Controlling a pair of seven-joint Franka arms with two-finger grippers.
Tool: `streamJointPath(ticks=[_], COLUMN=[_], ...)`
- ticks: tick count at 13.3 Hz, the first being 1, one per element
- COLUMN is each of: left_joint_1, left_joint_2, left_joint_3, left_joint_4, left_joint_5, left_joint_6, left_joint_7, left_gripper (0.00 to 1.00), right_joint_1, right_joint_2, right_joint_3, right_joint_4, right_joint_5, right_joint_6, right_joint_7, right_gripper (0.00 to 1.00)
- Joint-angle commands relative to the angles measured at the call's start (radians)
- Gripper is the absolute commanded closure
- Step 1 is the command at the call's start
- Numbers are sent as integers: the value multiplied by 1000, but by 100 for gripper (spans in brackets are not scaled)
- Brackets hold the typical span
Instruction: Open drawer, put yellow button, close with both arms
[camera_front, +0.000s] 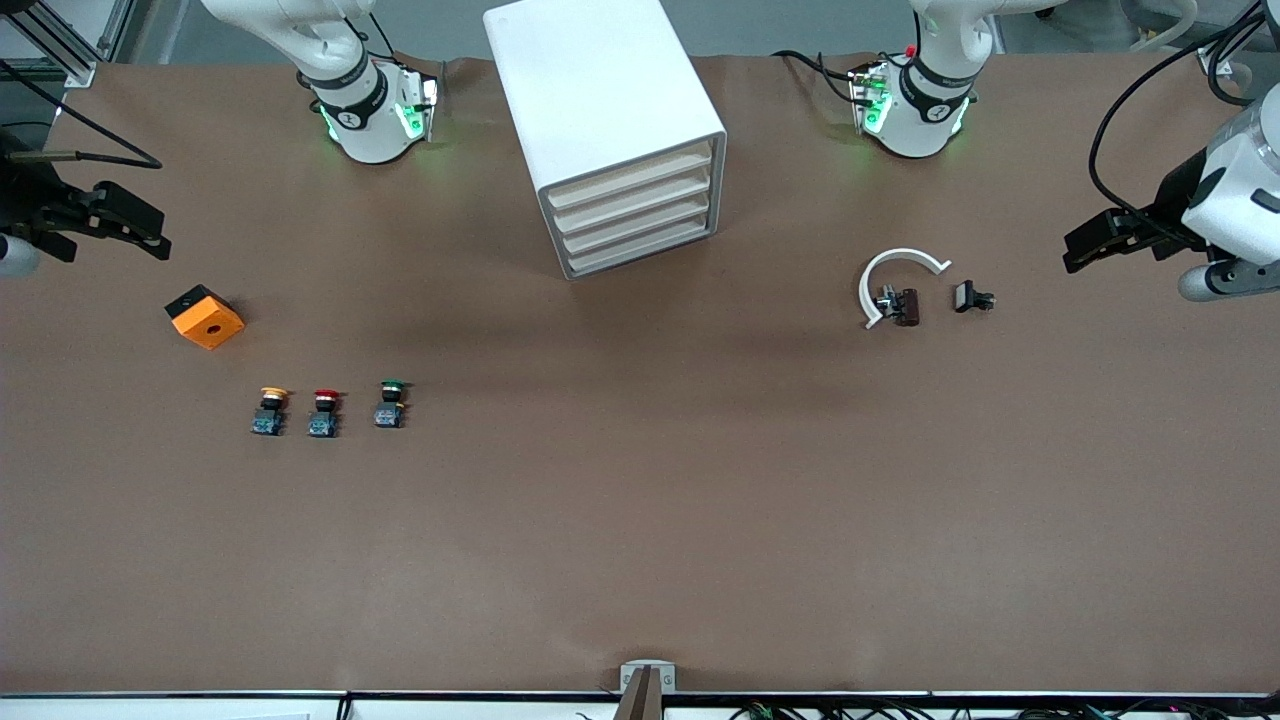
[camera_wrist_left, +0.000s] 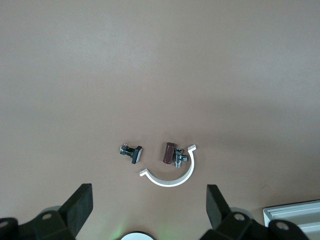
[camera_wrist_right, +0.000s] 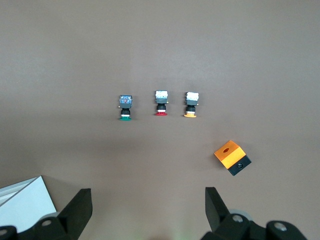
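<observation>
Drawers all shut so far, top white tray drawer with the beige front strip (camera_front: 628, 178) included, upper centre of the frame. Your tiny yellow-capped push button (camera_front: 270, 410) sits lower left on the brown counter (camera_front: 640, 520), lying cap toward the robot bases. Right gripper (camera_front: 120, 225), fingers spread and empty, is clearly the closer one; left gripper (camera_front: 1105, 240), also spread, waits at the right edge.

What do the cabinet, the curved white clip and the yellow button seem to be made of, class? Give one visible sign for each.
Cabinet: probably painted metal or plastic, smooth, white, evenly matte, with rounded edges.
Curved white clip: likely moulded plastic, thin, uniformly white; its screw looks metallic and shiny.
Yellow button: apparently plastic, with a coloured cap, black collar and blue-grey base.
</observation>
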Motion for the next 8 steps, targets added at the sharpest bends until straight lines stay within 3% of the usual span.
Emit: streamJointPath(ticks=[1,8], left_joint_1=[6,60], left_joint_2=[19,128], left_joint_3=[-3,-3], left_joint_4=[36,45], left_joint_5=[7,27], left_joint_6=[-3,-5], left_joint_7=[-6,-118], left_gripper=[0,0], right_joint_1=[5,-6], right_joint_2=[14,67], right_joint_3=[-3,-5], right_joint_4=[23,-8], right_joint_5=[-8,-8], right_joint_6=[-11,-15], right_joint_7=[-7,-9], right_gripper=[0,0])
